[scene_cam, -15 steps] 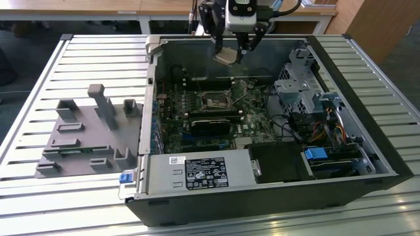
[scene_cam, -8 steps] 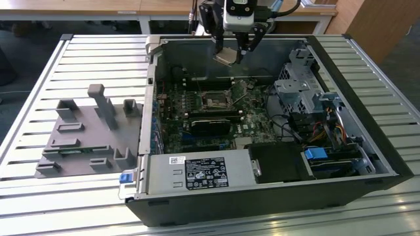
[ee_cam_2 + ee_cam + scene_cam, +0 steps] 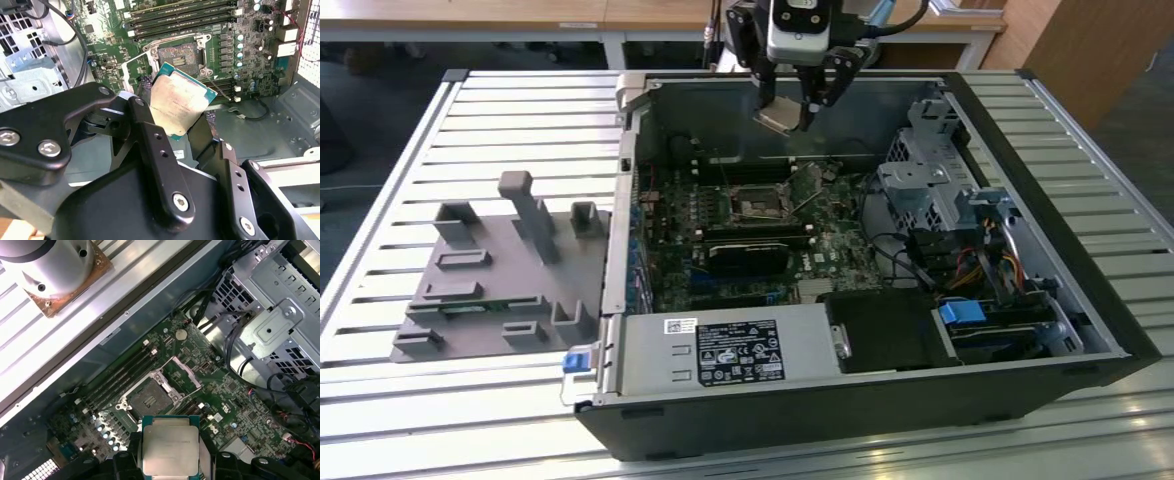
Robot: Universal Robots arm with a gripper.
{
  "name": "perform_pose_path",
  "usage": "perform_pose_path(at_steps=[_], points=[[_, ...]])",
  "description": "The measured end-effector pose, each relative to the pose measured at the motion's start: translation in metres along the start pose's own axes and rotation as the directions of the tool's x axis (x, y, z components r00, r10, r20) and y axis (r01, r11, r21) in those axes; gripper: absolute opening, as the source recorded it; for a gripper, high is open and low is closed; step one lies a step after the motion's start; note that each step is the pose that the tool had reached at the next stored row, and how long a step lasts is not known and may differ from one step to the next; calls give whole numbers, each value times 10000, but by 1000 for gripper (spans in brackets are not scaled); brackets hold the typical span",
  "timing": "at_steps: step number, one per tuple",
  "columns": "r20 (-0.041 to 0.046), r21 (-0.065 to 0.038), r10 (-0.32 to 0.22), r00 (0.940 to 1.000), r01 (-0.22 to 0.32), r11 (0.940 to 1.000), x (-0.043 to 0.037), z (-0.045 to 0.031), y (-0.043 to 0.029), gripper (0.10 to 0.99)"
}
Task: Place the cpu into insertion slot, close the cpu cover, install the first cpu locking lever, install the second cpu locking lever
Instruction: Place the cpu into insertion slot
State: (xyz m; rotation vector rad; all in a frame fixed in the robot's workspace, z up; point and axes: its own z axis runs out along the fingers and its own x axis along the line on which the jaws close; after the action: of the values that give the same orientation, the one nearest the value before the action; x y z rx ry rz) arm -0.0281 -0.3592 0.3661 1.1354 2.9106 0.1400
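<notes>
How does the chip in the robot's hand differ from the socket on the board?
The cpu has a dull silver top; the insertion slot has a dark centre. The cpu hangs in the hand above the board; the insertion slot sits in it, empty. Both are square.

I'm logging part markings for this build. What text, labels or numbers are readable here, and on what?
The black label on the power supply: print too small to read.
The white sticker beside it: too blurred to read.
The cpu top, held in the gripper: faint marks, not legible.
No text can be quoted.
</notes>
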Motion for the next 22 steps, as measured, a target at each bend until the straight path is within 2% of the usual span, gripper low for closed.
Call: perform_pose_path(at_steps=[11, 22], points=[[76, -21, 869, 9962, -869, 9962, 4, 4, -4, 537], [148, -46, 1702, 9853, -1702, 9854, 5, 9, -5, 537]])
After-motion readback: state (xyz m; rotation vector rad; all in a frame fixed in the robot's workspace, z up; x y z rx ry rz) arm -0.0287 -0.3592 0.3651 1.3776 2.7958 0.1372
